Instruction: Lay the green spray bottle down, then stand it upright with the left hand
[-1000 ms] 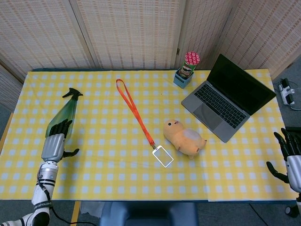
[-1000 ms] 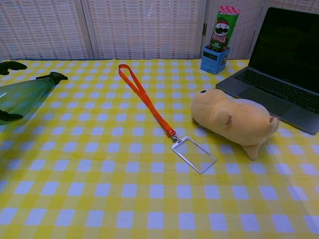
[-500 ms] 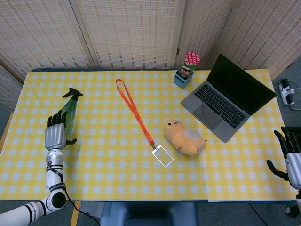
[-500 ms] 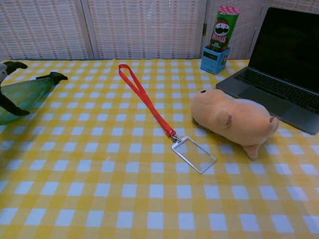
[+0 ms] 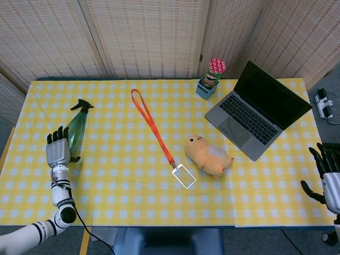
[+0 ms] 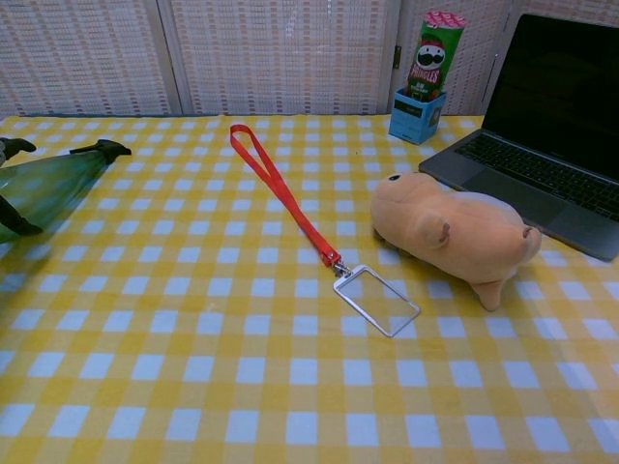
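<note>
The green spray bottle lies on its side at the left of the yellow checked table, its black nozzle pointing to the far side. It also shows at the left edge of the chest view, as the spray bottle. My left hand stands just left of the bottle's base with its fingers spread upward and the thumb near the base. It grips nothing. My right hand hangs open past the table's right edge, far from the bottle.
An orange lanyard with a clear badge holder crosses the middle. A plush toy lies right of it. An open laptop and a Pringles can in a blue box stand at the back right.
My left hand has slid off the bottle's lower body, leftward and toward the far edge, and now stands beside it. The bottle stays lying down. The right hand has hardly moved.
</note>
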`<state>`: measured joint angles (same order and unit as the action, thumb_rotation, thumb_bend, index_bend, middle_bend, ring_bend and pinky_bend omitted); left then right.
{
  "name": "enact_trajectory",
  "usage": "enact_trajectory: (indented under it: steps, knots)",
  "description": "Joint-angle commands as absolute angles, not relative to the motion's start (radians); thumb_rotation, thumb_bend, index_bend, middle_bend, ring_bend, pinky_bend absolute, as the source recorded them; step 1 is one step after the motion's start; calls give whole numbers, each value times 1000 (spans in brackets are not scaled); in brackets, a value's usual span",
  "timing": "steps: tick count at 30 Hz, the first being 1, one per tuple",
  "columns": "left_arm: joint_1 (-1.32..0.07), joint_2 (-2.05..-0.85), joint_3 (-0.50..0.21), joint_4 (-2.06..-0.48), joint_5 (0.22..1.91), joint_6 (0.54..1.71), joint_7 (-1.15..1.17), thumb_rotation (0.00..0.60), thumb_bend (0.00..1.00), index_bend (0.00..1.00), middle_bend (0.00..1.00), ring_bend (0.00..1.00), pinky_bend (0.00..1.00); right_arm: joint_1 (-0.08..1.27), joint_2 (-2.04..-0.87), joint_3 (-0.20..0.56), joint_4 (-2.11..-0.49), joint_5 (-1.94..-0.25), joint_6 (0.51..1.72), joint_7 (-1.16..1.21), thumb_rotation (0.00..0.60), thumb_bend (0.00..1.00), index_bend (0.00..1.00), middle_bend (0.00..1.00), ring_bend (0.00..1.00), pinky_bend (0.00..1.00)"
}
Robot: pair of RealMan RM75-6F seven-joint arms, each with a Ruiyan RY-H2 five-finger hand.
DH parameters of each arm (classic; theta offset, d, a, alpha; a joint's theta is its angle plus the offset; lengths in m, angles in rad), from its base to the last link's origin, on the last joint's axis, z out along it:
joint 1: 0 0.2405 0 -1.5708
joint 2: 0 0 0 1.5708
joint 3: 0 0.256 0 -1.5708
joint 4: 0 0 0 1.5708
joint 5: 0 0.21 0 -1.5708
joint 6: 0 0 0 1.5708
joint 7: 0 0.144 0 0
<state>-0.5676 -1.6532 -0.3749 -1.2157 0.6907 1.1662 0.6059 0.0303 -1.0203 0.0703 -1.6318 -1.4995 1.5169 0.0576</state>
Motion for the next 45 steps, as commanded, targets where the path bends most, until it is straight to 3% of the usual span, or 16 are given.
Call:
enact_trajectory:
  steps: [1,9,15,18,22,26,30,36,45]
  knots:
    - [-574,-1659,-377,-1201,679,1167,612,600,169,0,0,15,0,31,-1020,70,-1632,-1499,1515,58,600,331,0,0,0,0]
    - [-587,-1679,-379,-1143,646,1156,620,600,168,0,0,116,73,30,-1018,69,-1634,-1501,1516,59,600,331,0,0,0,0]
    - [-588,-1688,-380,-1115,650,1149,592,600,175,0,29,299,197,30,-1018,67,-1635,-1502,1515,55,600,331,0,0,0,0]
    - [-586,-1684,-379,-1111,645,1142,591,600,267,0,55,336,230,30,-1018,66,-1636,-1503,1516,53,600,331,0,0,0,0]
    - [-579,-1678,-377,-1118,647,1147,582,600,352,15,197,384,286,28,-1018,66,-1638,-1505,1519,51,600,330,0,0,0,0]
    - [-566,-1664,-368,-1139,665,1162,569,600,373,156,284,426,333,28,-1018,65,-1639,-1505,1520,49,600,331,0,0,0,0]
    - [-542,-1640,-341,-1168,737,1192,521,600,392,241,331,451,349,27,-1018,65,-1640,-1505,1521,49,600,331,0,0,0,0]
    - [-497,-1586,-272,-1180,909,1236,404,600,424,284,360,466,356,24,-1015,66,-1639,-1508,1528,56,600,331,0,0,0,0]
    - [-415,-1407,-161,-1314,1176,1181,34,600,433,330,384,471,368,24,-1020,64,-1639,-1511,1529,49,600,331,0,0,0,0]
